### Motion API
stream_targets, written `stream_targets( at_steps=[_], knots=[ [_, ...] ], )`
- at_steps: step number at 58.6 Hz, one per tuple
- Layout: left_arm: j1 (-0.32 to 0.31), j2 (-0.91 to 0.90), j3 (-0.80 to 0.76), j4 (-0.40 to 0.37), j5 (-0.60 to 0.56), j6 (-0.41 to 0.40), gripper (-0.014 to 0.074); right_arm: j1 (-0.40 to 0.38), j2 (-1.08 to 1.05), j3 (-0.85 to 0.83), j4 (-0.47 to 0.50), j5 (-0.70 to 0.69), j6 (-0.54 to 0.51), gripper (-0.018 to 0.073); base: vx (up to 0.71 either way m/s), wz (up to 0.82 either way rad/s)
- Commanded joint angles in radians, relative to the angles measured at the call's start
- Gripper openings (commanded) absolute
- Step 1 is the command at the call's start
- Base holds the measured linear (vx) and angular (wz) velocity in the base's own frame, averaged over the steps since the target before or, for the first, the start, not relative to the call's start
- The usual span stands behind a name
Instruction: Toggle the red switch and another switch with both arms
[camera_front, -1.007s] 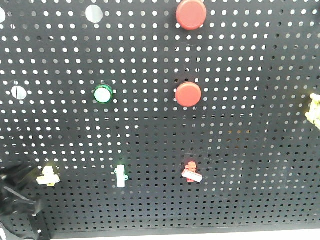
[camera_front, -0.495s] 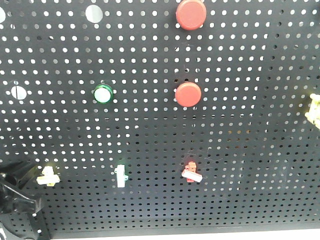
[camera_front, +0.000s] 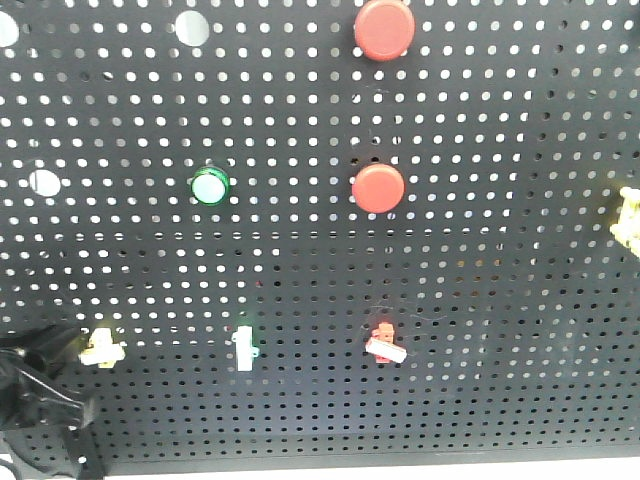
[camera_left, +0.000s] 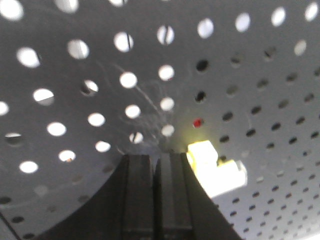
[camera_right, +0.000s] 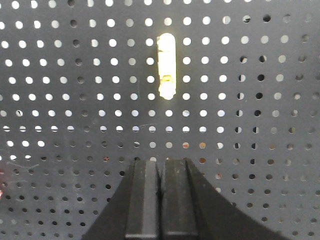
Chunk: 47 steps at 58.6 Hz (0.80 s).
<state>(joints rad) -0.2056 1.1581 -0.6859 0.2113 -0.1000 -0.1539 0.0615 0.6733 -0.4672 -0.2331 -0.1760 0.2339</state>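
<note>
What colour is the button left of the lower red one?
Green rim, white centre; the button shows best in the front-facing view.

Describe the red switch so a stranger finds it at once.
On the black pegboard, find the two big round red buttons, one above the other. Straight below the lower one, in the row of small toggles, sits the red switch. Only it has a red body with a white bar lever.

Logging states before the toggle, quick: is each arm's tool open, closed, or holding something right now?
Left tool: closed, holding nothing, beside the pale yellow switch.
Right tool: closed, holding nothing.
</note>
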Motion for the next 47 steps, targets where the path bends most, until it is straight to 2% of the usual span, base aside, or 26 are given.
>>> stream_targets(
  at_steps=[1,11,17,23,26,36,39,47],
  knots=[
    [0.001,0.020,-0.036,-0.013,0.045,-0.005,0.0003,-0.004,0.003,-0.035,-0.002,-0.063,-0.004,-0.0006,0.00,0.02],
    [-0.023,-0.042,-0.036,-0.020,0.164,-0.007,0.0003,-0.004,0.003,-0.035,-0.002,-0.021,-0.004,-0.0006,0.00,0.01],
    [-0.028,-0.101,-0.036,-0.026,0.151,-0.017,0.0003,-0.003,0.003,-0.035,-0.005,-0.041,-0.004,-0.0006,0.00,-0.01],
    [-0.028,-0.171,-0.036,-0.026,0.126,-0.064,0.0003,0.015,0.003,-0.035,-0.005,-0.077,0.021,-0.0006,0.00,0.00],
    [-0.028,-0.209,-0.036,-0.026,0.126,-0.083,0.0003,0.044,0.012,-0.035,-0.007,-0.079,0.049,-0.0006,0.00,0.00],
    [-0.028,-0.306,-0.036,-0.023,0.123,-0.092,0.0003,0.230,0.106,-0.035,-0.047,-0.100,0.069,-0.0006,0.00,0.00],
    [-0.028,-0.327,-0.036,-0.023,0.123,-0.092,0.0003,0.292,0.156,-0.035,-0.049,-0.142,0.069,-0.0006,0.00,0.00],
    [-0.028,-0.364,-0.036,-0.023,0.124,-0.090,0.0003,0.378,0.304,-0.057,-0.034,-0.267,0.064,-0.0006,0.00,0.00]
  ],
)
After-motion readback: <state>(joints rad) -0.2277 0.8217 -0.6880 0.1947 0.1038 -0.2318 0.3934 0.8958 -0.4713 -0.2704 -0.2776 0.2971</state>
